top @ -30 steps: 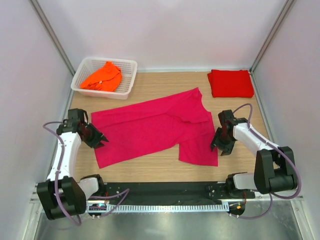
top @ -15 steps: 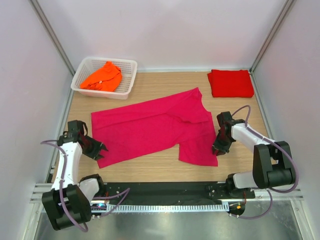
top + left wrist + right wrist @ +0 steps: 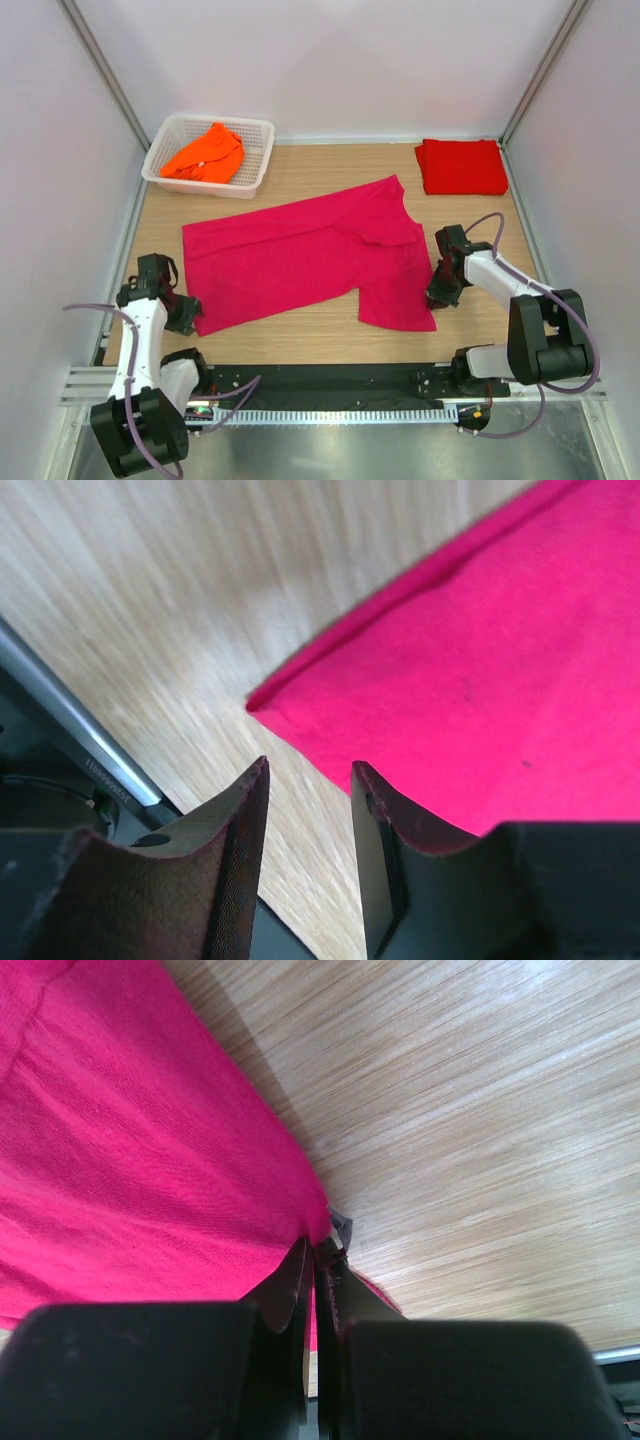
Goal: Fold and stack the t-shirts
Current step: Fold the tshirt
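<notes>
Presently the magenta t-shirt lies spread on the table. Its right edge is clamped in the right gripper; the left gripper stands parted just short of the near-left corner. Recommend straddling that corner fully before closing.

White left arm and right arm, black joints, looping lilac cables; dark tool fingers edged maroon.
</notes>
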